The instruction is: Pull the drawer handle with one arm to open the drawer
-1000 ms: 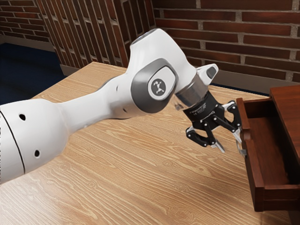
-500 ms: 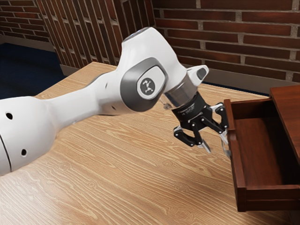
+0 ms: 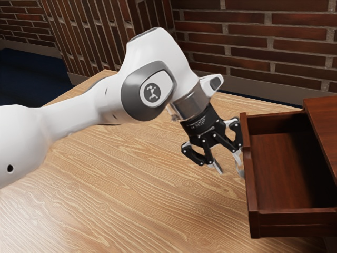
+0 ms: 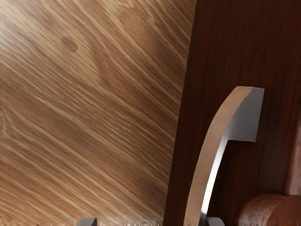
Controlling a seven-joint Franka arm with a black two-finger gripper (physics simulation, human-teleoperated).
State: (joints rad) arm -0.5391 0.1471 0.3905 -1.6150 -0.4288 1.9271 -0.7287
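Start at the exterior view's left: the white arm (image 3: 105,105) reaches across the light wood counter (image 3: 105,205) toward 3 o'clock, wrist tipped down. At its end your pincer (image 3: 227,167) is released, its fingers spread wide rather than clenched on anything. Only the finger nearest the drawer front (image 3: 251,179) sits at the handle (image 4: 214,155); the other hangs over bare counter at 9 o'clock from it.

That is the relation your pull turns on. The handle lies at 3 o'clock from the pincer's middle, just beside it, with its long axis running roughly 12 to 6 along the front panel. In the wrist view one fingertip (image 4: 214,221) appears tucked between the bar and the wood, so I judge this a hook, not a grip. The load should go toward 9 o'clock, square to the bar, or the finger may slide along it.

The handle is a slim silver arched bar. The drawer (image 3: 287,168) is dark reddish wood, standing well out from its cabinet (image 3: 322,121) at the far right, its bare floor showing.
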